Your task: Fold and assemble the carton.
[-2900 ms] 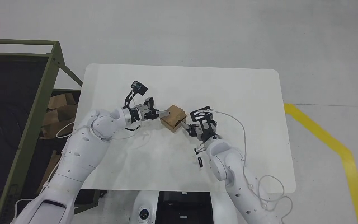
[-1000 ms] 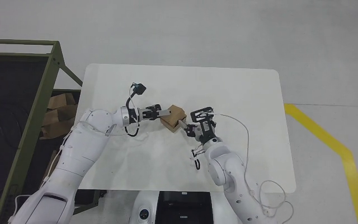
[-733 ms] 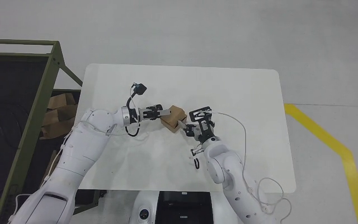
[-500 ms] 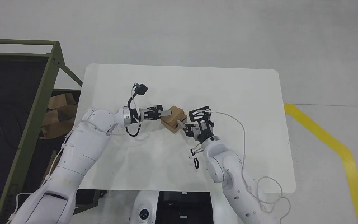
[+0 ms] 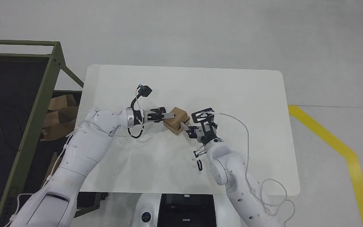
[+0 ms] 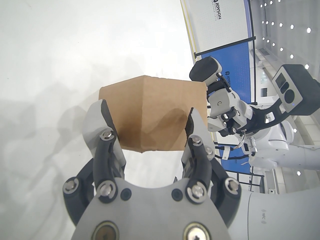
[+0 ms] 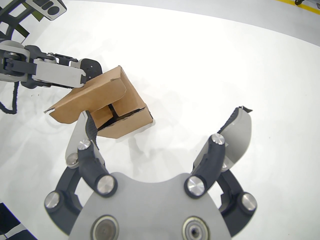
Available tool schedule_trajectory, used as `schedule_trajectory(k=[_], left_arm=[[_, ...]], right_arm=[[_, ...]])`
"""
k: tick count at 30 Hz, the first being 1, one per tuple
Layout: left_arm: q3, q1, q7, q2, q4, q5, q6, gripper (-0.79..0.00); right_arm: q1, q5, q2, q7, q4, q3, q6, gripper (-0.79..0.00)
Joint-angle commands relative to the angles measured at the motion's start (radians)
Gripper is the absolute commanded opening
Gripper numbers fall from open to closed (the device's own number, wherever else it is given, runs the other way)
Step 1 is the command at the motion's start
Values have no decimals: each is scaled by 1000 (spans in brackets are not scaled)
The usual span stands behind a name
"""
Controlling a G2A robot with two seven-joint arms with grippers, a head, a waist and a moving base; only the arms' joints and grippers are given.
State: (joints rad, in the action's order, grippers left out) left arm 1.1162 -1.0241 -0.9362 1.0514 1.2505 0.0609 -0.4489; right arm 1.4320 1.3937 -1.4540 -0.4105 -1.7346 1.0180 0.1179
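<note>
1. The left fingers [image 6: 93,126] stand part open around the carton's folded corner, with a dark ribbed pad by each face. Since about three seconds ago, that wrist has rolled a little.
2. The right fingers [image 7: 237,128] stand spread, one tip at the carton's flapped end, and they have edged slightly toward it.
3. The carton is plain brown corrugated card with loosely overlapped flaps. It sits tilted mid-tabletop [image 5: 244,96], a smooth white slab with rounded corners, and has hardly shifted.
</note>
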Motion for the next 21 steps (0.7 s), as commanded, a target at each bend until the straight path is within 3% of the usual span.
schedule_trajectory(k=[1,6,11,15,21], left_arm=[[-3,1,3,0,-1,3,2,-249],[-7,3,8,1,-4,7,4,-259],[-12,3,9,1,-8,10,3,-360],[-15,4,9,0,-8,19,2,-394],[-18,3,11,-1,-7,25,0,-397]], right_arm=[[3,1,1,1,-2,1,-2,0],[8,4,2,4,2,2,-8,0],[8,2,2,3,9,2,-10,0],[7,16,2,-7,15,0,-4,0],[10,21,1,-6,9,-4,5,0]])
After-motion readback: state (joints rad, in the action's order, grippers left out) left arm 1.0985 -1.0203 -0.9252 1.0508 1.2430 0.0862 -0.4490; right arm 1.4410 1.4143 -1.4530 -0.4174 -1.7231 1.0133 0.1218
